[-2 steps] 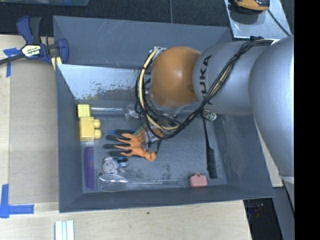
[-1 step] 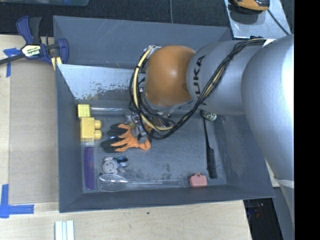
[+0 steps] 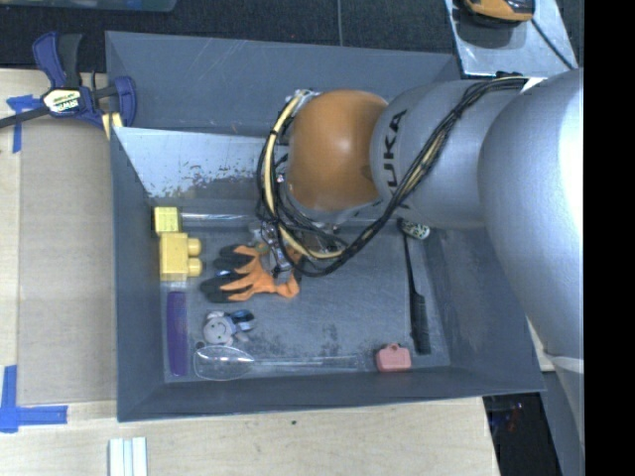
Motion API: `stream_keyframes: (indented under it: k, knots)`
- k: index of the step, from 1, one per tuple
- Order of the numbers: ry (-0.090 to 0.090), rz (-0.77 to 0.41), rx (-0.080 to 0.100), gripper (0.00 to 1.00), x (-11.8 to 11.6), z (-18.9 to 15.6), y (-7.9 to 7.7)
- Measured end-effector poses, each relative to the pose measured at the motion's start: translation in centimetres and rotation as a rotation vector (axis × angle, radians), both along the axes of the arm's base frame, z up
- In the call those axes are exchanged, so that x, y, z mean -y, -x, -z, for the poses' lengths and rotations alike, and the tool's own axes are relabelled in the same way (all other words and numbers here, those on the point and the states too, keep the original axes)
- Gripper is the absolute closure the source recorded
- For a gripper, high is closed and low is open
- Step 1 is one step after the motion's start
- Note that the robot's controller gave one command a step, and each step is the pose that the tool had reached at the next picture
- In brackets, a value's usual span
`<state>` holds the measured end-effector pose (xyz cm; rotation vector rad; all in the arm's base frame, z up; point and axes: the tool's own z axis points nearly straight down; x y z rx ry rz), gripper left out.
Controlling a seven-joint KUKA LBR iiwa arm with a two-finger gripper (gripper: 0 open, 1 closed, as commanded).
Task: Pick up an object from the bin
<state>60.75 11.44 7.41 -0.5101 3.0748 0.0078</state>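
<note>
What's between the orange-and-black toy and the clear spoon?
In the camera view, a small blue-and-white piece lies between the toy and the spoon.

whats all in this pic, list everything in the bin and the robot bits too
grey metal bin: one, grey, holds everything below
yellow plastic blocks: two, yellow, left side, close together
orange and black floppy toy: one, orange and black, mid floor, below the gripper
purple stick: one, purple, along the left wall
clear plastic spoon: one, clear, along the view's lower wall
small blue and white piece: one, blue and white, just above the spoon
pink block: one, pink, lower right corner
black rod: one, black, right side
robot arm: one, silver with orange cover, from the right
gripper: one, dark, over the toy
</note>
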Motion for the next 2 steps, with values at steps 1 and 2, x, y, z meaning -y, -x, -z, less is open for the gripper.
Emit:
stream_keyframes:
  k: [1, 2]
  knots:
    - [0.002, 0.001, -0.008, 1.0, 0.1, -2.9, 0.3]
    - [0.0, 0.001, 0.003, 1.0, 0.0, -5.3, 0.0]
